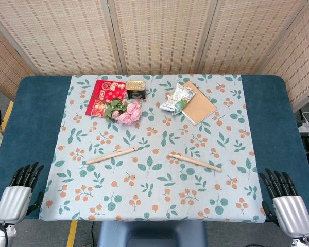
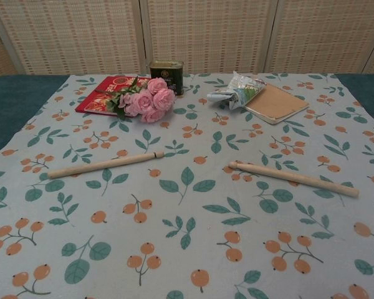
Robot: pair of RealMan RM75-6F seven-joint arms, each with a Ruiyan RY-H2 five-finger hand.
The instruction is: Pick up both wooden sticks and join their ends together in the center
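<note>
Two pale wooden sticks lie flat on the floral cloth. The left stick (image 1: 112,155) (image 2: 106,164) slants up toward the middle. The right stick (image 1: 194,161) (image 2: 293,178) slants down toward the right. Their inner ends sit a short gap apart near the table's centre. My left hand (image 1: 21,190) hovers at the near left corner, fingers spread, holding nothing. At the near right corner my right hand (image 1: 284,197) is likewise spread and empty. Both hands are well away from the sticks, and the chest view shows neither.
At the back lie a red packet (image 1: 100,96) (image 2: 103,94), a green tin (image 1: 135,89) (image 2: 166,76), pink flowers (image 1: 126,111) (image 2: 148,99), a crumpled snack bag (image 1: 176,99) (image 2: 235,90) and a brown notebook (image 1: 198,103) (image 2: 276,102). Bamboo screens stand behind the table.
</note>
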